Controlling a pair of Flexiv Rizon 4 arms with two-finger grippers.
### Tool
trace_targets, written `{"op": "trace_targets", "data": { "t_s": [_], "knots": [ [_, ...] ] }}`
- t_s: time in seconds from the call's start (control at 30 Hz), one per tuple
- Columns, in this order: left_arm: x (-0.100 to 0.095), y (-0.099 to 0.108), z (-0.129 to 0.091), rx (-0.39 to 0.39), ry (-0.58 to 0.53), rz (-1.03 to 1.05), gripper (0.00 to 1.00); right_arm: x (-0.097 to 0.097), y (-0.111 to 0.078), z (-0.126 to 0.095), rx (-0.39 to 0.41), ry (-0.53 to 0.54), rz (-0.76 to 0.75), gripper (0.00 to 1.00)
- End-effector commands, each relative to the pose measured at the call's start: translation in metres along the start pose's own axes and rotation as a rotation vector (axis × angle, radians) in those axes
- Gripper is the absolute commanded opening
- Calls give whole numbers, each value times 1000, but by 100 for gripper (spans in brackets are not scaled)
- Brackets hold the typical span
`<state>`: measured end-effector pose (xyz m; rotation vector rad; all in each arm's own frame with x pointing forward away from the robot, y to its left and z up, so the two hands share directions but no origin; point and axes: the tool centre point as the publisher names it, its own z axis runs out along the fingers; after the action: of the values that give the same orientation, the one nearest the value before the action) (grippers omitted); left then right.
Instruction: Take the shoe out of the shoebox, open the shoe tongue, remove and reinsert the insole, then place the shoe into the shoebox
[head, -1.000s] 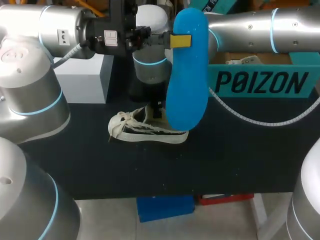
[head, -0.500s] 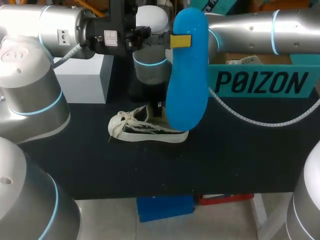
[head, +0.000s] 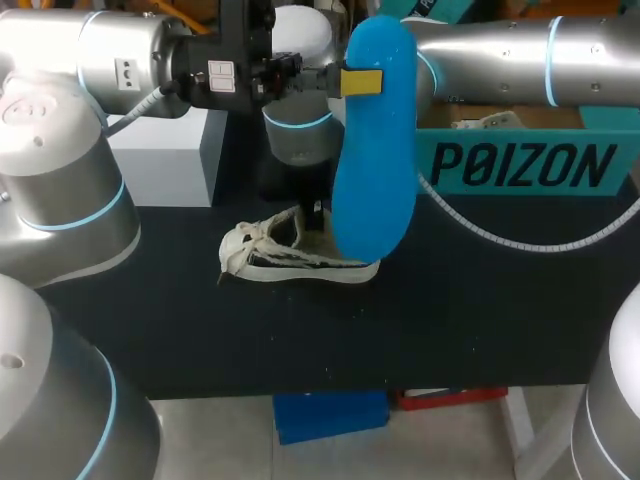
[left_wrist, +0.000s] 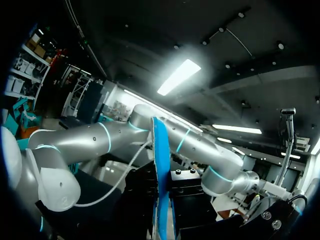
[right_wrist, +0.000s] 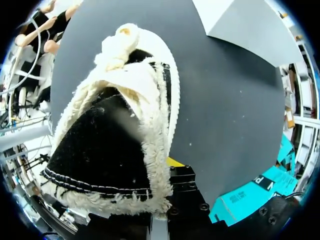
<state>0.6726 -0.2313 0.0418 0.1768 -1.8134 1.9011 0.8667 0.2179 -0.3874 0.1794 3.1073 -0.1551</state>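
The left tool (head: 361, 82) is gripping the blue insole (head: 375, 160) upright above the black worktop (head: 450, 320), where the white shoe (head: 290, 260) is resting, left of the teal shoebox (head: 520, 165).

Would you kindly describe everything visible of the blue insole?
The insole is bright blue, smooth and foam-like, its narrower rounded end up and broader end down. It is out of the shoe, held upright in the air, broad face towards the head camera. The left tool pinches it near the upper end, one yellow tip on its near face. From the left wrist it shows edge-on and thin. Its lower end hangs before the shoe's heel; touching cannot be told.
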Motion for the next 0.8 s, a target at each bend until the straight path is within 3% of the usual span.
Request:
{"op": "trace_targets", "data": {
  "t_s": [0.03,0.23,0.37,0.47,0.8],
  "knots": [
    [1,1,1,0,-5,-1,0,2,-9,-52,55,19,135,0],
    [1,1,1,0,-5,-1,0,-9,-19,-67,105,90,592,0],
    [1,1,1,0,-5,-1,0,-13,-24,-63,144,67,1006,0],
    [1,1,1,0,-5,-1,0,-13,-28,-59,146,60,1227,0],
    [1,1,1,0,-5,-1,0,-14,-30,-62,73,23,1487,0]
  ]
}}
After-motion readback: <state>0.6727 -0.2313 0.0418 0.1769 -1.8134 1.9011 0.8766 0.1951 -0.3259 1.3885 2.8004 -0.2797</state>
